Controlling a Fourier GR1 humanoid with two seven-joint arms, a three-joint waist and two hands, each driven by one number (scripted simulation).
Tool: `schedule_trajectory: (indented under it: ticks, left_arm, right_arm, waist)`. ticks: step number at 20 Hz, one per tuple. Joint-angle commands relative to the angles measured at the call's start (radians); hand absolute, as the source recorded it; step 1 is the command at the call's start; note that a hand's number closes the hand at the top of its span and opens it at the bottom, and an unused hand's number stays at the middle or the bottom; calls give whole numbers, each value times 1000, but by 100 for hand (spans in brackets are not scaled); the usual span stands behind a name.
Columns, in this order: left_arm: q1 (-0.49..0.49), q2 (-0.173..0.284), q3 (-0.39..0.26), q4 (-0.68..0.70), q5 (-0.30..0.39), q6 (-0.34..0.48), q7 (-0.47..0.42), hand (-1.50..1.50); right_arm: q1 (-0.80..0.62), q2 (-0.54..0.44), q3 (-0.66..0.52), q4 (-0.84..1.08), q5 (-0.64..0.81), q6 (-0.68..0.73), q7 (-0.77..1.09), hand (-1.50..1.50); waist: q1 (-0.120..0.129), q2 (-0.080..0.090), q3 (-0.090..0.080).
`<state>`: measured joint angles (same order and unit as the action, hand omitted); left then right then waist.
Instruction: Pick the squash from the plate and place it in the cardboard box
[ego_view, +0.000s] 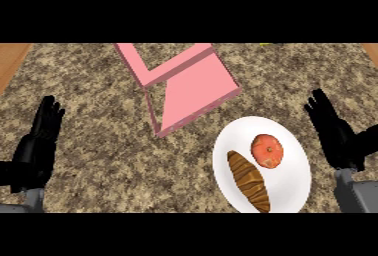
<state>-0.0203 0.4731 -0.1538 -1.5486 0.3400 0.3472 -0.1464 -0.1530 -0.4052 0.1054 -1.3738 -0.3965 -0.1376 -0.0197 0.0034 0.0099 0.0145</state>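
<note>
The counter (96, 145) carries everything within reach of both arms. The pink box (188, 85) lies open at centre, its mouth toward the plate (291, 192), so the carry looks short. The plate sits just right of it, near the right hand (336, 137), which seems the natural one to pick. On the plate lie a brown loaf (249, 181) and the round orange squash (267, 150), untouched. Both hands are open and empty; the left hand (37, 145) rests at the left edge.

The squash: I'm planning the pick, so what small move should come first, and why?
Probably swing the right hand left over the round orange squash on the white plate; that hand is open beside the plate and nearest.
</note>
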Motion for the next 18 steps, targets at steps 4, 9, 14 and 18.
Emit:
schedule_trajectory:
  ticks: [4, 9, 14, 18]
  left_arm:
    - [2, 129, 20, 117, -137, 45, 80, 0]
    - [13, 170, -12, 158, -178, 30, 115, 0]
    - [-69, 157, -31, 192, -214, 41, 199, 0]
    - [-98, 152, -8, 259, -227, 15, 166, 0]
  right_arm:
    - [-25, -29, 53, -60, -50, 281, -108, -150]
    - [-111, -331, 179, -123, 422, 281, -264, -150]
    - [32, -129, 125, 157, 228, 401, -705, -150]
    - [-6, -192, 108, 336, 351, 471, -990, -150]
  waist:
    - [-5, -8, -12]
    - [9, -10, -16]
    - [-3, 2, -8]
    - [2, -3, -12]
